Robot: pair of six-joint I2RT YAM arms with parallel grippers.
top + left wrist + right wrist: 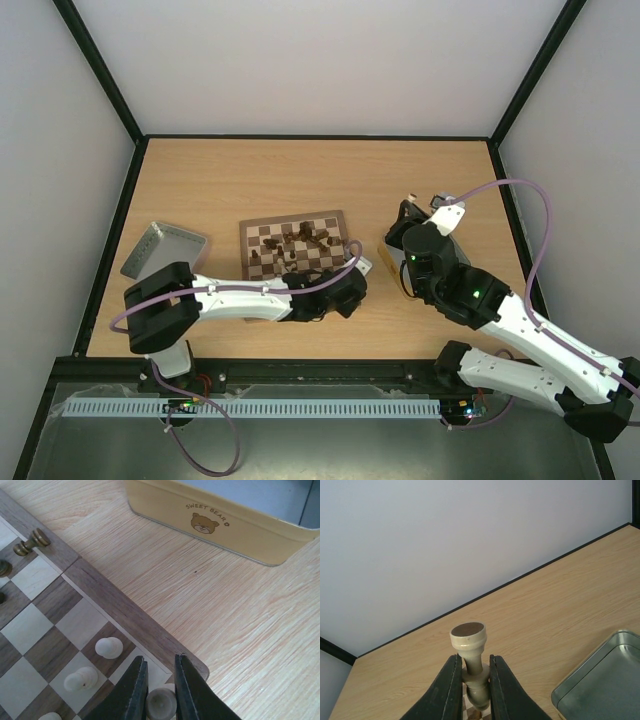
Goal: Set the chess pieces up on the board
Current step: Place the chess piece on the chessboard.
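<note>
The board (295, 246) lies mid-table with several dark and cream pieces on it. My left gripper (356, 272) is at its near right corner. In the left wrist view this gripper (161, 695) is shut on a cream piece (161, 704) over the corner square of the board (107, 597). Two cream pawns (109, 647) stand just left of it, and a dark piece (31, 541) lies on the border. My right gripper (409, 213), held right of the board, is shut (471, 677) on a cream piece (469, 639), which it holds base-up in the air.
A yellow "Sweet Bear" tin (220, 527) stands right of the board, partly under the right arm (392, 250). A grey metal tray (163, 247) lies left of the board. A corner of the tin shows in the right wrist view.
</note>
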